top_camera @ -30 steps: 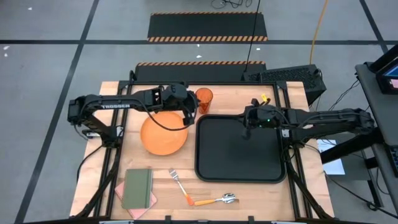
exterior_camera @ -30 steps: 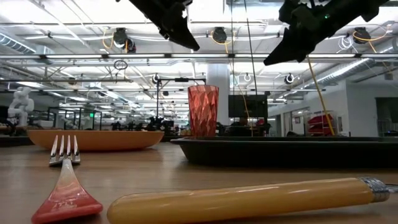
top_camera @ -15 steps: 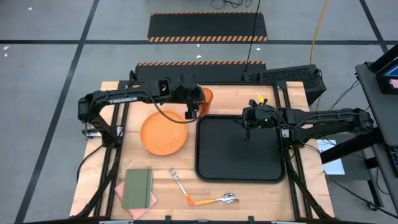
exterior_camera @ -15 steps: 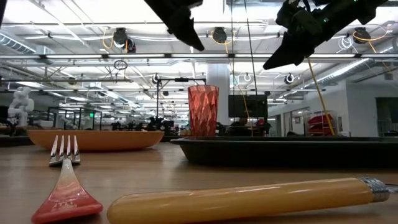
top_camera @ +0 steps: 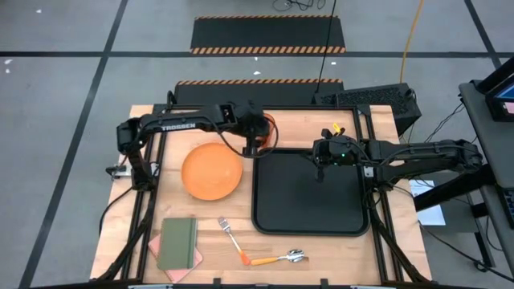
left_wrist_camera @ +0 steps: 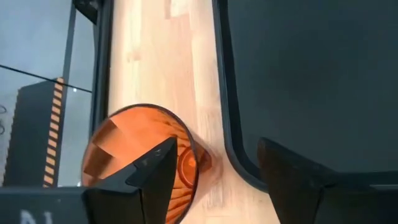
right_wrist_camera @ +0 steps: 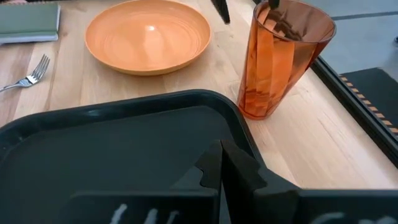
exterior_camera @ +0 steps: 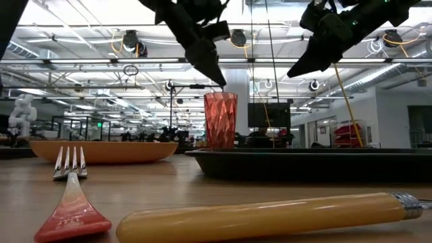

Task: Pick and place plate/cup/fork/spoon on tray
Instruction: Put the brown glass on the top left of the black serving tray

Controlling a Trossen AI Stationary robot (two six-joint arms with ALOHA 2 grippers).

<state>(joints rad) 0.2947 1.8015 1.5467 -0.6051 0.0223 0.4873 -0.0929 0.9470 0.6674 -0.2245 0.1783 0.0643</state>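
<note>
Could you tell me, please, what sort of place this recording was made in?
Probably a robotics lab or workshop. The wooden table stands on grey floor marked with black tape and a hazard-striped black mat; the low view shows an open industrial ceiling with pipes and lights, and a white humanoid figure stands far behind.

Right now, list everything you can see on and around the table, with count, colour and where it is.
tray: one, black, right half of the table, nothing on it.
plate: one, orange, on the wood left of the tray.
cup: one, translucent orange, upright on the wood at the tray's far left corner.
fork: one, silver tines with orange handle, near edge of the table, left of the spoon.
spoon: one, silver bowl with orange handle, near edge, below the tray.
notebook: one, green, on a pink cloth at the near left corner.
left gripper: open, just above the cup, one finger over its mouth.
right gripper: shut, hanging above the tray.
</note>
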